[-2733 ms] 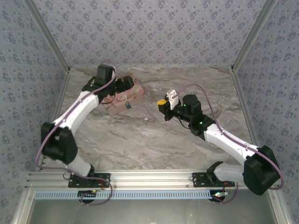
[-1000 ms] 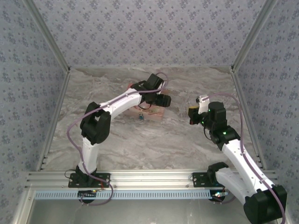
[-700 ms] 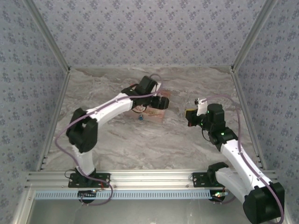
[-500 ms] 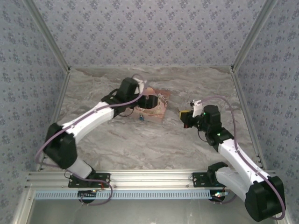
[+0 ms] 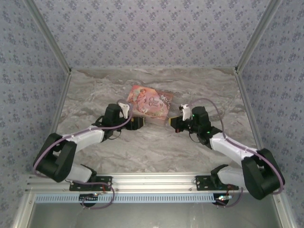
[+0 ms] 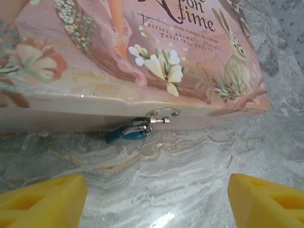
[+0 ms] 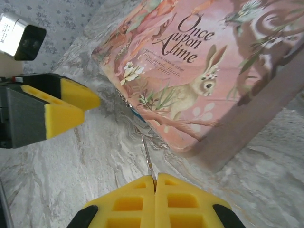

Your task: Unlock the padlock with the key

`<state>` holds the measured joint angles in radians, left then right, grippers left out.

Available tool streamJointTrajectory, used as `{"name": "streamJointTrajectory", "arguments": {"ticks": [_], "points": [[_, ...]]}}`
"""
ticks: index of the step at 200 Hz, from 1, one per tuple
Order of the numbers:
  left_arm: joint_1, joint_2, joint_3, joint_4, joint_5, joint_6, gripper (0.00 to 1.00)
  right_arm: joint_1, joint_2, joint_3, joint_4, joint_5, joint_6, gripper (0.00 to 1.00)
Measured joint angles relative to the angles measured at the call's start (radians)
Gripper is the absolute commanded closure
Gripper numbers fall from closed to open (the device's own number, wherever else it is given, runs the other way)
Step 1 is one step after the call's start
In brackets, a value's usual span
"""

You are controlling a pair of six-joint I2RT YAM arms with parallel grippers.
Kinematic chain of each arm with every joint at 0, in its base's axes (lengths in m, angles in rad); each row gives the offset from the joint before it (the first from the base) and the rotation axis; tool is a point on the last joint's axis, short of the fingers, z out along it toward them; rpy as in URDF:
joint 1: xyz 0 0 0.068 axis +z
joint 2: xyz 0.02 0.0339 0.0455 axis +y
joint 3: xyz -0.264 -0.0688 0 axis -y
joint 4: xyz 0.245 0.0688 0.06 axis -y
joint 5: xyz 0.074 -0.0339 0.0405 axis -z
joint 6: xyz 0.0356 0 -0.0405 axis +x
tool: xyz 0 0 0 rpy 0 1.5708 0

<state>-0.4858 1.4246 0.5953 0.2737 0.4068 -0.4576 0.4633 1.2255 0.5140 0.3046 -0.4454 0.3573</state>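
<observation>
Two arms reach over the marble worktop (image 5: 95, 90) in the top view. The pink box (image 5: 151, 102) lies toward 12 o'clock. The left fingers (image 5: 137, 124) sit at 7 o'clock of the box and the right fingers (image 5: 175, 124) at 4 o'clock, both near its front edge.

Left wrist view: the left fingers (image 6: 42, 199) stand wide apart at 7 and 5 o'clock, holding nothing. The padlock (image 6: 126, 134) hangs from a silvery hasp (image 6: 161, 116) on the box's front wall. Its blue body rests on the worktop and points toward 9 o'clock.

Right wrist view: the right fingers (image 7: 133, 199) are pressed together on the key (image 7: 147, 154). Its thin blade projects toward 11 o'clock, at the box's lower edge. The padlock (image 7: 137, 115) is a blue speck there; whether they touch cannot be told. The left fingers (image 7: 57, 107) wait at 9 o'clock.
</observation>
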Motion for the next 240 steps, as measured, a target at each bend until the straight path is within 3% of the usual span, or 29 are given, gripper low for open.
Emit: {"name": "streamJointTrajectory", "arguments": {"ticks": [58,105,240], "points": [[0.0,0.12,-0.005,0.182,0.047,0.001,0.22,0.007,0.276,0.201,0.131,-0.05,0.092,1.0],[0.0,0.183,-0.005,0.232,0.056,0.001,0.22,0.007,0.438,0.365,0.114,-0.053,0.116,1.0],[0.003,0.337,-0.005,0.41,0.114,-0.027,0.4,0.037,0.495,0.412,-0.002,0.011,0.117,1.0]]}}
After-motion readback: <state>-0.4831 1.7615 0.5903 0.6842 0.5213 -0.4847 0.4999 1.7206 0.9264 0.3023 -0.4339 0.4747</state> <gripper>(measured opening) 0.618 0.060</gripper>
